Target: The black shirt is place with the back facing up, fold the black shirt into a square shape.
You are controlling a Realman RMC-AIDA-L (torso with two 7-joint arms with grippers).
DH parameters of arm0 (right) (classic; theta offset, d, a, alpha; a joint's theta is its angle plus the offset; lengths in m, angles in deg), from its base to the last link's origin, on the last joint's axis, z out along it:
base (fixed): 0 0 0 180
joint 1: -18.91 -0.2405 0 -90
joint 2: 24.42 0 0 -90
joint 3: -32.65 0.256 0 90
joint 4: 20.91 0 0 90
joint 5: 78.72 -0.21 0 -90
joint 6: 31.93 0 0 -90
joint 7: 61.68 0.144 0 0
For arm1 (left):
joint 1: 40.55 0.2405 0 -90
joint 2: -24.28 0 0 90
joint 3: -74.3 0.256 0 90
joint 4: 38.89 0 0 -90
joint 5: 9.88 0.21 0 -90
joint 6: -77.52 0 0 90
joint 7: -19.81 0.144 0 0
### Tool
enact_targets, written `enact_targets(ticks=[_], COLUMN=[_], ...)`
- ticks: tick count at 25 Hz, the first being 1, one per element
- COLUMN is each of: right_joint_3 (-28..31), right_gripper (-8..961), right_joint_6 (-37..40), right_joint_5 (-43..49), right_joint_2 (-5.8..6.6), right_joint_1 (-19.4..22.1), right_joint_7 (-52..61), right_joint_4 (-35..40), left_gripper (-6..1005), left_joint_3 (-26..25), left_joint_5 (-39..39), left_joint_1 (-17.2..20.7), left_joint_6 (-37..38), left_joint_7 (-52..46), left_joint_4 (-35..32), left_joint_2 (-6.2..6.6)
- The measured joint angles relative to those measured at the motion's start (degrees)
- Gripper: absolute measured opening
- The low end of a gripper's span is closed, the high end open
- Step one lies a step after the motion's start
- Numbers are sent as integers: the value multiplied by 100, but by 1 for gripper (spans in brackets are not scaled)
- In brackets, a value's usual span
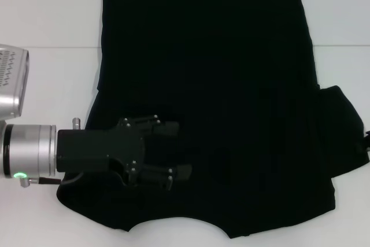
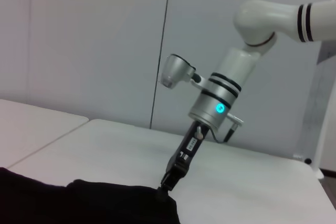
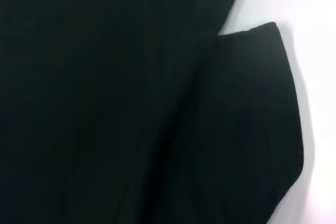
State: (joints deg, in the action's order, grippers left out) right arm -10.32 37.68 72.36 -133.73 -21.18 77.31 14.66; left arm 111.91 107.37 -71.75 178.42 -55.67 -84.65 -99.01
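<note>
The black shirt (image 1: 208, 85) lies flat on the white table (image 1: 46, 10), plain side up, with no lettering showing. Its right sleeve (image 1: 341, 131) sticks out sideways and shows in the right part of the right wrist view (image 3: 247, 129). My left gripper (image 1: 184, 150) hovers over the shirt's lower left part, pointing right, open with nothing between its fingers. My right gripper (image 2: 167, 186) shows only as a sliver at the head view's right edge. In the left wrist view it comes down at a slant and tapers to a point on the sleeve's outer edge (image 2: 152, 195), shut on the fabric.
The white table reaches past the shirt on the left, the right (image 1: 347, 56) and at the far side. A seam between two tabletops (image 1: 52, 47) runs across the table. A grey wall (image 2: 94, 40) stands behind the right arm (image 2: 226, 90).
</note>
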Motion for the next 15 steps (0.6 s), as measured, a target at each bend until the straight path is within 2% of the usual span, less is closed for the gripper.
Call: enact_targets(ticks=[3,15], right_joint_3=[12,99], right_gripper=[5,5], right_joint_6=[11,95], right_joint_5=[-12,-24], right_joint_2=[57,108], right_joint_1=[76,247], right_joint_7=[-93,-161], right_joint_4=[42,419], left_gripper=[874,864], left_joint_3=[0,1], left_joint_5=[-107,-151], left_joint_1=[19,82], left_joint_6=[3,-3], left_joint_7=[-10,-11], left_joint_4=[53,146], left_joint_2=[-1,-18])
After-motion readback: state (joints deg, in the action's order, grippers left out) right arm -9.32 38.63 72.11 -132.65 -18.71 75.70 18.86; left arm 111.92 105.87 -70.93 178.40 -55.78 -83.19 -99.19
